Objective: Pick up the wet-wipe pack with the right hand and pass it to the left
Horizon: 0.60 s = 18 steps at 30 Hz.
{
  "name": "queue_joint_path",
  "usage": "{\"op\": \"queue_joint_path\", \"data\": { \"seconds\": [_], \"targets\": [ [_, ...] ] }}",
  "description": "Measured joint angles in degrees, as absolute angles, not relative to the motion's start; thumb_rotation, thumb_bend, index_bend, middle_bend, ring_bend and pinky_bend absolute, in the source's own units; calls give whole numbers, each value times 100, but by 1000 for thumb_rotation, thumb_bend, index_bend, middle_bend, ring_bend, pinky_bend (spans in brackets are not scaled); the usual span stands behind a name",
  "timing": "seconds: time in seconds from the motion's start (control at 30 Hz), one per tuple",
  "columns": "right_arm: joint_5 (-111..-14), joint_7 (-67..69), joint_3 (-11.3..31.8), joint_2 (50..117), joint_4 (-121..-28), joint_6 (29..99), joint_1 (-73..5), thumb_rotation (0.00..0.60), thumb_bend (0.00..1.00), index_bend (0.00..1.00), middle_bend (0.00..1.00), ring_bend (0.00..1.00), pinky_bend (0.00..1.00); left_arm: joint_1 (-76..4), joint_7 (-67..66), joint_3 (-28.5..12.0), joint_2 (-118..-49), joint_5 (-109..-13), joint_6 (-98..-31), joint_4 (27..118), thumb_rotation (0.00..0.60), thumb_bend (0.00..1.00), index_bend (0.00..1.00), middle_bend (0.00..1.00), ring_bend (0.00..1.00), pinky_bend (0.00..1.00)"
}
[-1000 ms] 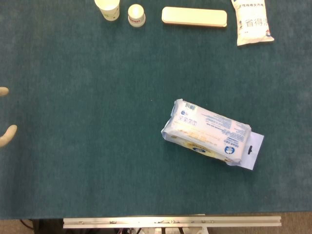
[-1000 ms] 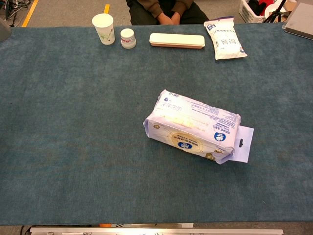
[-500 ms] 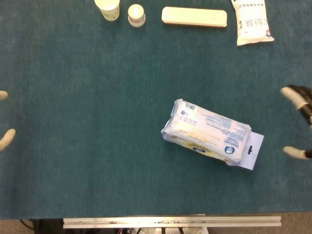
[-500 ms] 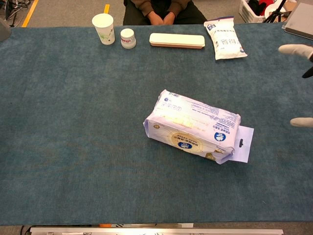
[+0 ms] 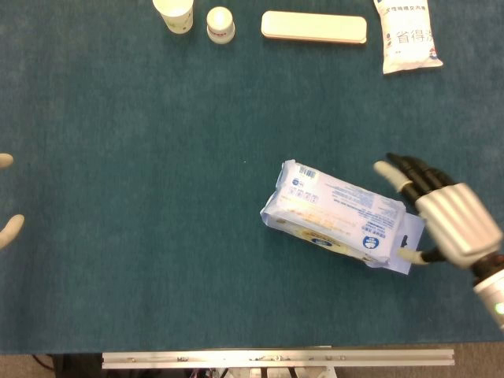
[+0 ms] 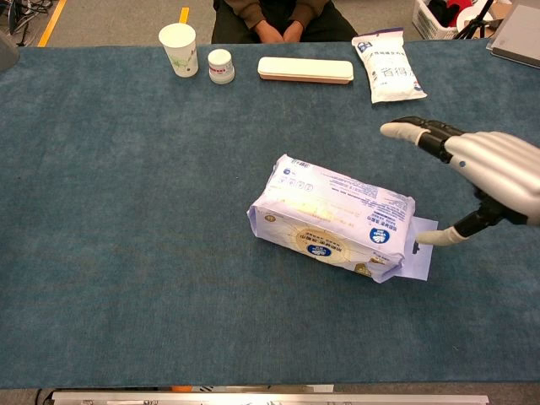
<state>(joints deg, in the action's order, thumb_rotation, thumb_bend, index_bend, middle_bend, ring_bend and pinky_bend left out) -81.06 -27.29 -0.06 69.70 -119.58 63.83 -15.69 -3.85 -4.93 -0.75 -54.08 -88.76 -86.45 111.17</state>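
Observation:
The wet-wipe pack [image 5: 335, 213] [image 6: 333, 218] lies slantwise on the teal table, right of centre, its hang tab pointing right. My right hand [image 5: 445, 216] [image 6: 485, 173] hovers just off the pack's right end, fingers spread and empty, its thumb over the tab. Only two fingertips of my left hand [image 5: 8, 224] show at the far left edge of the head view, spread apart and holding nothing; the chest view does not show it.
Along the far edge stand a paper cup [image 5: 174, 14] [image 6: 178, 48], a small white jar [image 5: 220, 24] [image 6: 221, 65], a flat cream case [image 5: 313, 27] [image 6: 305, 69] and a white pack of disposable underwear. A person sits behind the table [image 6: 278, 17].
My right hand has come in from the right edge toward the pack's right end. The left fingertips barely shifted; the pack has not moved.

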Motion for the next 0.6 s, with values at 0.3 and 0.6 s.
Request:
{"op": "queue_joint_path", "data": {
  "seconds": [0.3,0.6],
  "targets": [
    [-7794,-3619,-188,8006,-11722,6647,-1517,600,0,0,0,0,187,-399,-342,-67,-5341,-8857,-8581,11023,600,187,282,198,200,271],
    [-7638,-4049,-163,8474,-11257,6794,-1574,600,0,0,0,0,178,-379,-213,-30,-5245,-8852,-8544,11046,600,186,282,198,201,271]
  ]
}}
